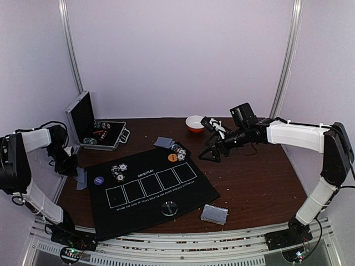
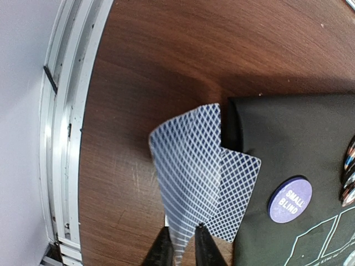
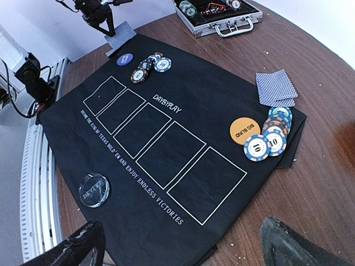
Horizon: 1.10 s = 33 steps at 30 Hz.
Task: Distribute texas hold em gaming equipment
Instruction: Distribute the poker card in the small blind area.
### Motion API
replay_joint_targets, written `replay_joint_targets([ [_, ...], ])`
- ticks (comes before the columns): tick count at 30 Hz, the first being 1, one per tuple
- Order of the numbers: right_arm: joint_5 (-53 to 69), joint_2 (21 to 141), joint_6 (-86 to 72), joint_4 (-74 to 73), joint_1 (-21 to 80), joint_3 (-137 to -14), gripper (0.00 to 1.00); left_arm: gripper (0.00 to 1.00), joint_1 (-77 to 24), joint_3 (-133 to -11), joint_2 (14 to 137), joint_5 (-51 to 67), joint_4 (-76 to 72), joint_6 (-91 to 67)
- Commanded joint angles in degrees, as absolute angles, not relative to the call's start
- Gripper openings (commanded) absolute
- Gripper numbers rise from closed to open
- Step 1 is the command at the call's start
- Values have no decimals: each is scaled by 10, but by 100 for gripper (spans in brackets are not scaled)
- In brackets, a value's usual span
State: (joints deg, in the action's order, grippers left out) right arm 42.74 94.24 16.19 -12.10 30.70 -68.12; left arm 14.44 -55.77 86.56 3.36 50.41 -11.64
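The black five-box mat (image 1: 166,194) lies mid-table. My left gripper (image 2: 181,234) is shut on a grey-blue-backed card (image 2: 186,166), held bent just above the mat's left corner. A second card (image 2: 238,188) lies flat under it, across the mat edge. The purple disc (image 2: 290,199) and a chip pile (image 1: 118,172) sit beside them. My right gripper (image 1: 213,152) is open and empty above the mat's right side (image 3: 166,144). The orange disc (image 3: 245,131), chips (image 3: 269,138) and two cards (image 3: 276,87) lie at the far right corner. The clear disc (image 3: 94,188) sits at the near edge.
An open metal case (image 1: 91,130) with more chips stands at the back left. A white bowl (image 1: 194,123) sits at the back centre. The card deck (image 1: 214,214) lies on the wood off the mat's near right corner. The metal rail (image 2: 61,138) borders the table's left edge.
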Motion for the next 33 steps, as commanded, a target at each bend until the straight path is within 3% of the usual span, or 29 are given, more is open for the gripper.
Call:
replay_joint_targets([
  [1, 439, 947, 166, -131, 302, -698, 100, 20, 148, -560, 874, 28, 495, -110],
  [16, 426, 948, 157, -137, 300, -706, 100, 56, 148, -579, 856, -27, 498, -115],
  [22, 366, 932, 112, -92, 295, -695, 100, 60, 136, -608, 806, -15, 487, -108],
  [27, 277, 883, 58, -7, 281, -652, 100, 70, -51, -652, 731, -7, 420, -43],
  [33, 185, 795, -2, 64, 257, -587, 100, 98, -344, -680, 761, 1, 325, 49],
])
